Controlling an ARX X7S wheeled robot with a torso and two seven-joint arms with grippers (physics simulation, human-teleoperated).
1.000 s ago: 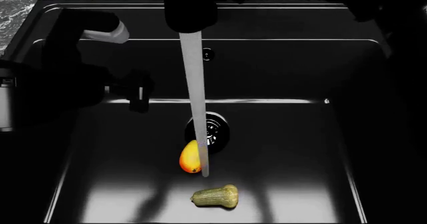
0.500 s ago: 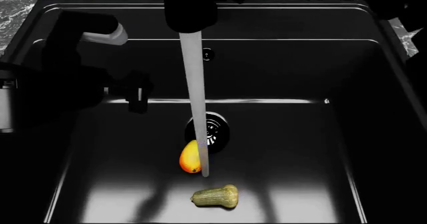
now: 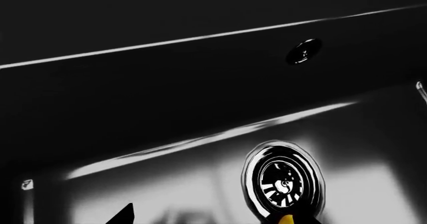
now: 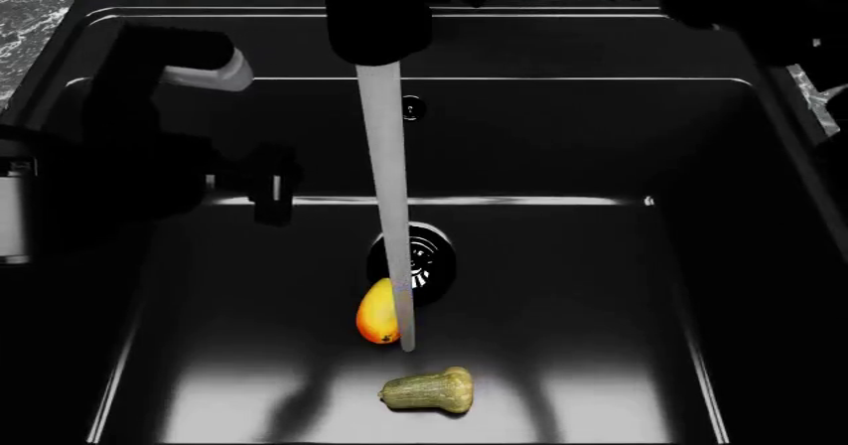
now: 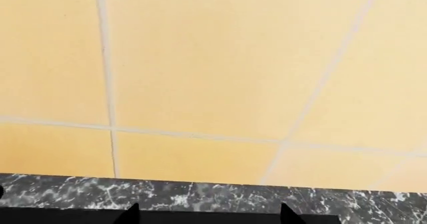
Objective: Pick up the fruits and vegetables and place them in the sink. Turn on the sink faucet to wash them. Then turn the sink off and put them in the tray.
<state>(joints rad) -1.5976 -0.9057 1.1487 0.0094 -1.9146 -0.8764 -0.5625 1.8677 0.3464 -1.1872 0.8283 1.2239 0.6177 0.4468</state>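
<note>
Changes since the earlier head views: we see the right arm [image 4: 756, 8], a dark mass at 1 o'clock, has shifted, baring more marbled countertop [image 4: 828, 92] at the sink's right edge; everything else is unchanged.

Sink [image 4: 689, 266]: matte black basin, round metal drain [image 4: 421, 258] at centre, overflow hole [image 4: 411, 108] on the back wall.

Faucet [image 4: 377, 13]: black, at 12 o'clock; water stream [image 4: 388, 197] running, landing beside the mango.

Mango [image 4: 377, 313]: yellow-orange, on the basin floor just below the drain.

Squash [image 4: 430, 391]: pale green, lying at 6 o'clock, near the mango, apart from it.

Left gripper [image 4: 272, 195]: over the basin at 9 o'clock, holding nothing; jaw spread we cannot tell.

Right gripper: two dark fingertips [image 5: 130, 214] against the marbled countertop and black sink edge, set apart.

Writing: none legible.
</note>
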